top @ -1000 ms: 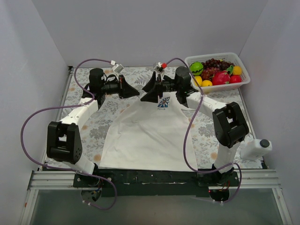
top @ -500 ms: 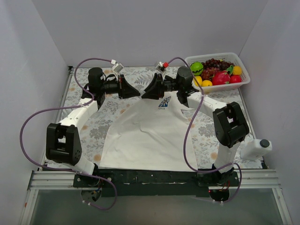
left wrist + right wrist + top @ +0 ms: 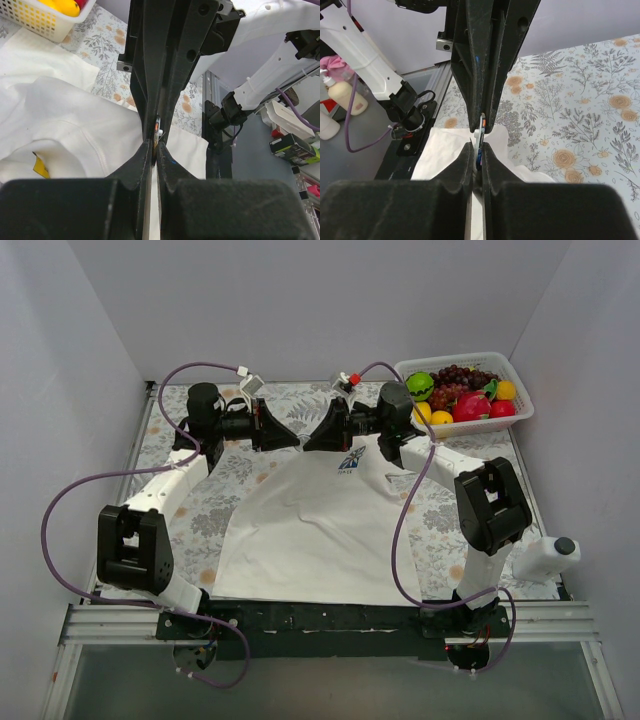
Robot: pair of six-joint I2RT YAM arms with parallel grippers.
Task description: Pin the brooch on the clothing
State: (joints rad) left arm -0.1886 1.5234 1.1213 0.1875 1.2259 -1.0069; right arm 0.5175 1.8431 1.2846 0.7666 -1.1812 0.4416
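Observation:
The white clothing lies flat on the mat, its small blue daisy print near the collar. Above the collar my left gripper and right gripper meet tip to tip. The brooch is hidden there from above. Seen edge-on, the brooch is a thin sliver pinched in my shut left gripper, with the right arm's fingers just beyond. My right gripper is shut on the same brooch, which reaches up into the left arm's fingers. White cloth lies below.
A white basket of toy fruit stands at the back right. The floral mat covers the table. A white bottle sits at the near right edge. A yellow tag shows inside the shirt's folds.
My right gripper's jaws have closed from wide apart onto the brooch held by the left gripper. The left gripper has stayed shut and in place.

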